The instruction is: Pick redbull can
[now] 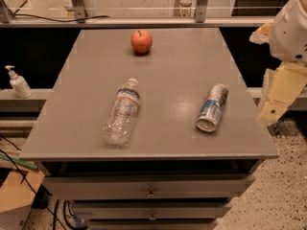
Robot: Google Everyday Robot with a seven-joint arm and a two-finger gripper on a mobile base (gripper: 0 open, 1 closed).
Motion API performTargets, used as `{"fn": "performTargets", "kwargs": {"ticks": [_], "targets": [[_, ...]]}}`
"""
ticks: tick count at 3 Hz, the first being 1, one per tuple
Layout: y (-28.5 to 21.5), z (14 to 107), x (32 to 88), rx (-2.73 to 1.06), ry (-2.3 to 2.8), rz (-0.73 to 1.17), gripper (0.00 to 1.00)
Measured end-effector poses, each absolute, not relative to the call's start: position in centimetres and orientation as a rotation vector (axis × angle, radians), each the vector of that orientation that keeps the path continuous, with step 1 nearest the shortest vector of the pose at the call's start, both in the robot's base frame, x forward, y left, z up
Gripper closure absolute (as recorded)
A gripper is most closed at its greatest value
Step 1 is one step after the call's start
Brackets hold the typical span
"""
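The redbull can (212, 108), slim, silver and blue, lies on its side on the right part of the grey table (182, 61), its silvery round end toward the front edge. My gripper (278, 89) hangs off the table's right edge, to the right of the can and apart from it, with nothing in it. The white arm (292, 28) rises above it at the top right.
A clear plastic water bottle (122, 111) lies on its side left of centre. A red-orange apple (141, 41) sits near the back edge. A soap dispenser (18, 82) stands on a ledge at the left. Drawers (151, 194) are below the tabletop.
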State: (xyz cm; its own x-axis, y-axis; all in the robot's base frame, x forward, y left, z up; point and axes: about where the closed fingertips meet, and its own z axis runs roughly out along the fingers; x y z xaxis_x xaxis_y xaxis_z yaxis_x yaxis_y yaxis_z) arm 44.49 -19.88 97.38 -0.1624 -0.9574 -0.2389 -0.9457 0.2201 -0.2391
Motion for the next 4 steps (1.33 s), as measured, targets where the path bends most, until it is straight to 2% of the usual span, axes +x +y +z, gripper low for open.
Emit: {"fn": "performTargets", "kwargs": {"ticks": [4], "targets": [[-15.9, 87.7, 49.9, -2.017, 2.092, 0.023, 0.0]]}}
